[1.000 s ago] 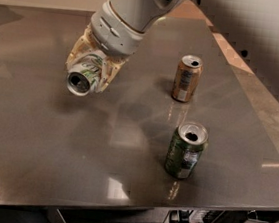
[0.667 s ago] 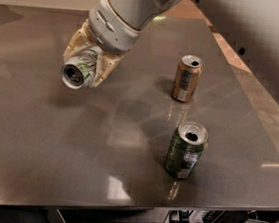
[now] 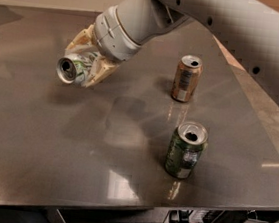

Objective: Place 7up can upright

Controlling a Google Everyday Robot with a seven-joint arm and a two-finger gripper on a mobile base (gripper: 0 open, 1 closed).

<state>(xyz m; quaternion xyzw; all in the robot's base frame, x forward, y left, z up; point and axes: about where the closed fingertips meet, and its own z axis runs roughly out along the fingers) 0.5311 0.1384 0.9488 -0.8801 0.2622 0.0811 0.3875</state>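
while the dark green can (image 3: 185,150) stands upright nearest on the table (image 3: 35,147) and the brown can (image 3: 186,78) upright beyond it, the 7up can (image 3: 73,68) is held on its side above the surface at the far left. it is clamped across its body by the jaws of the gripper (image 3: 84,67), presumably so it can be swung upright before release.

On my feed the arm (image 3: 229,30) is a smooth, pale grey shell, thick and rounded, with small dark round recesses (image 3: 256,70) dotted along its upper link (screw holes, I'd guess). The wrist (image 3: 119,30) is a stubby cylinder ringed with lighter bands. The gripper (image 3: 79,66) sits at the arm's lower end, left of centre, with flat, angular, cream-coloured fingers (image 3: 81,39).
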